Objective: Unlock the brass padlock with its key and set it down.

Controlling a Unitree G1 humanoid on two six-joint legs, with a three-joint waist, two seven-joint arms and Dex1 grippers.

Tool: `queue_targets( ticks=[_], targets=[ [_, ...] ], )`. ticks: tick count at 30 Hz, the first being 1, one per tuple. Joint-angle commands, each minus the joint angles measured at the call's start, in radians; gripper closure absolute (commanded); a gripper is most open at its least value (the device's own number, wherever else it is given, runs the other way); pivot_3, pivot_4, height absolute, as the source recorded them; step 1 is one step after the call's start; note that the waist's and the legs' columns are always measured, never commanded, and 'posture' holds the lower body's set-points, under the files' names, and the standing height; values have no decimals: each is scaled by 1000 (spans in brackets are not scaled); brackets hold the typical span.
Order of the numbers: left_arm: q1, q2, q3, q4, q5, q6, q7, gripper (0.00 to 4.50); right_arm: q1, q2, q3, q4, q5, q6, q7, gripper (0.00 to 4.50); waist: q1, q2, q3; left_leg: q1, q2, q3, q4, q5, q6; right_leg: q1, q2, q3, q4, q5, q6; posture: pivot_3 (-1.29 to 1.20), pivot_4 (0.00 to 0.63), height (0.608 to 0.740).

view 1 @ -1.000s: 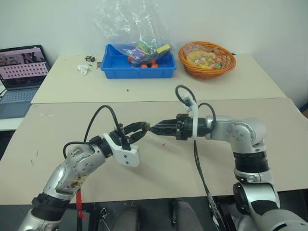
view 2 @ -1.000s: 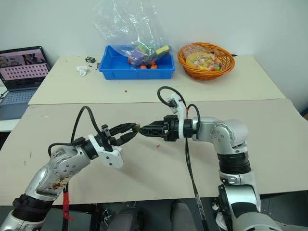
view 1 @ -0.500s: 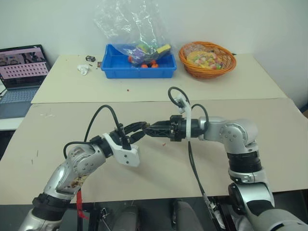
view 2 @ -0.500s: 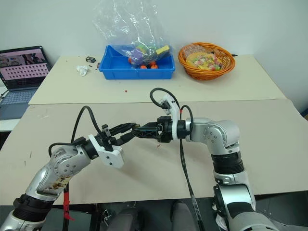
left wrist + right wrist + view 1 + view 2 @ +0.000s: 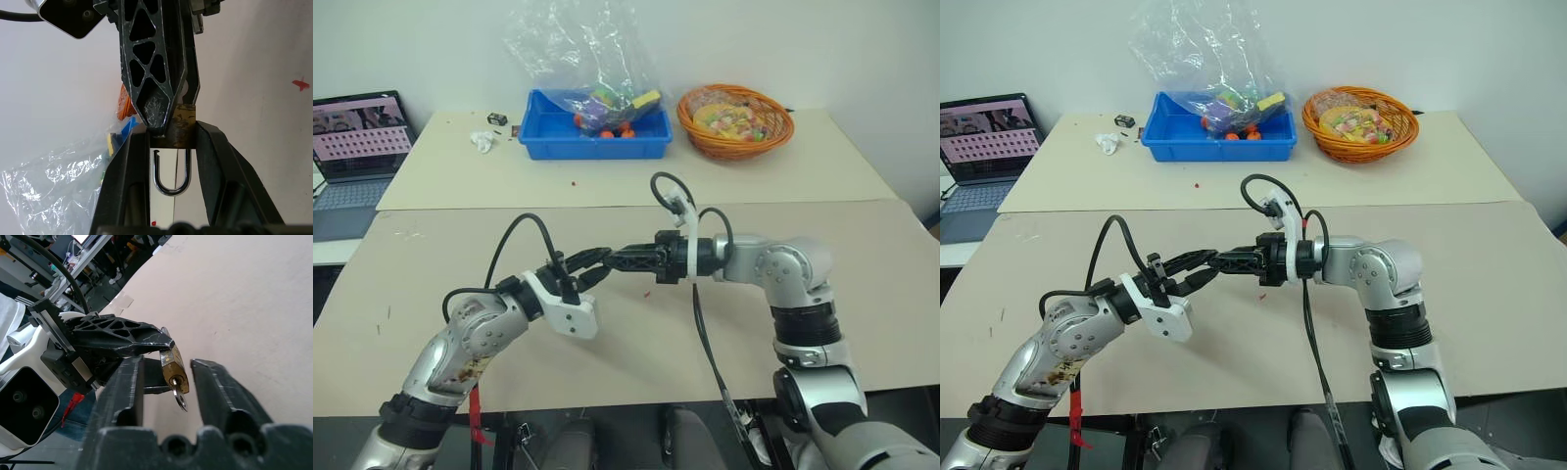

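Observation:
The brass padlock (image 5: 179,128) is pinched by its body in my left gripper (image 5: 604,259), with its silver shackle (image 5: 171,175) hanging back between the fingers. The key (image 5: 179,398) sticks out of the padlock's keyhole. My right gripper (image 5: 618,260) points left and meets the left one tip to tip, above the near table. In the right wrist view its two fingers (image 5: 128,384) stand either side of the key, with a gap between the key and this finger. The padlock (image 5: 172,366) sits between their tips.
A blue bin (image 5: 592,139) under a clear plastic bag (image 5: 573,49) and an orange basket (image 5: 735,120) stand on the far table. A laptop (image 5: 357,137) is at the far left. A red crumb (image 5: 647,292) lies under the grippers.
My right arm's elbow has drawn in to the left, and its gripper tip has edged a little further onto the left gripper's tip. The left arm has not moved.

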Motion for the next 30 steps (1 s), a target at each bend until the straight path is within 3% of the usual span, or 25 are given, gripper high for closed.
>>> queue_targets(
  ticks=[1, 13, 15, 22, 27, 30],
  targets=[
    [-11, -1, 11, -35, -12, -6, 7, 3705, -24, 10, -7, -16, 10, -24, 3, 4123, 0, 0, 0, 0, 0, 0, 0, 0, 0, 0, 0, 0, 0, 0, 0, 0, 150, 728],
    [-12, -3, 13, -30, -28, -7, 5, 3705, -24, 26, -8, -25, 12, -23, -9, 4273, 0, 0, 0, 0, 0, 0, 0, 0, 0, 0, 0, 0, 0, 0, 0, 0, 150, 728],
    [-13, -7, 15, -30, -49, -7, 2, 2688, -23, 26, -6, -25, 11, -25, -8, 4273, -1, 0, 0, 0, 0, 0, 0, 0, 0, 0, 0, 0, 0, 0, 0, 0, 150, 728],
    [-15, -3, 25, -35, -38, 4, 6, 148, -19, 20, -10, -11, -1, -34, -5, 4378, 0, 0, 0, 0, 0, 0, 0, 0, 0, 0, 0, 0, 0, 0, 0, 0, 150, 728],
    [1, 8, 53, -56, -78, 31, -9, 0, -20, -2, -6, 40, -31, -71, 9, 4378, 0, 0, 0, 0, 0, 0, 0, 0, 0, 0, 0, 0, 0, 0, 0, 0, 150, 728],
    [35, 7, 93, -72, -198, 82, -47, 0, -26, -22, -7, 71, -46, -91, 26, 4378, -3, 0, 0, 0, 0, 0, 0, 0, 0, 0, 0, 0, 0, 0, 0, 0, 150, 728]
  ],
)
